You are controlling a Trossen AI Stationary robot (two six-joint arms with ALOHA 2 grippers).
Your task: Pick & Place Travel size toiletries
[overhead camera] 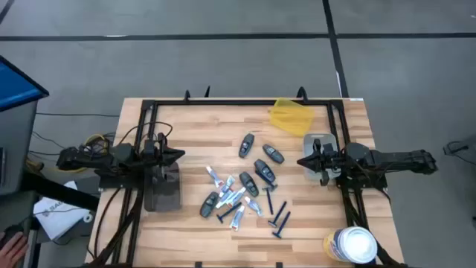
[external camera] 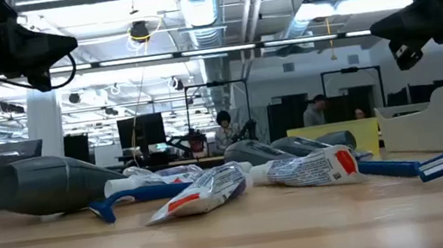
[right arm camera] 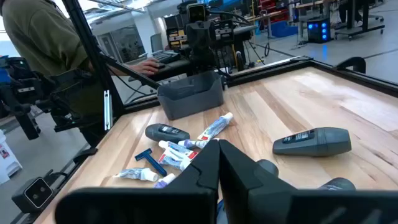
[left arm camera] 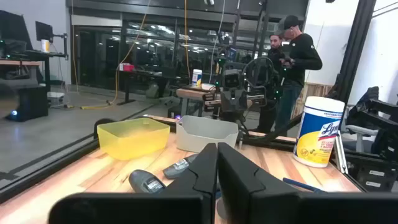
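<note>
**Bins look empty, toiletries loose on the bench**

You have both sets of jaws pressed together and holding nothing. Your left jaws [overhead camera: 178, 155] hang above the dark grey bin [overhead camera: 163, 190] at the left side of the bench [overhead camera: 193, 119]; from above, nothing shows inside that bin. Your right jaws [overhead camera: 302, 161] hang over the light grey bin [overhead camera: 318, 149], just beside the yellow bin [overhead camera: 290, 117]; the left wrist view looks into the yellow bin and it appears empty, while the light grey bin's inside is hidden by its wall.

The travel size toiletries lie between your two sets of jaws, none of them in a bin. The squeeze tubes [overhead camera: 232, 195] are heaped nearer your left jaws, with dark grey pods [overhead camera: 264, 171] scattered around and toward your right jaws. The blue razors [overhead camera: 279, 219] lie at the near edge of the heap. A white-lidded canister [overhead camera: 353, 244] stands at the bench corner, well apart from your right jaws.
</note>
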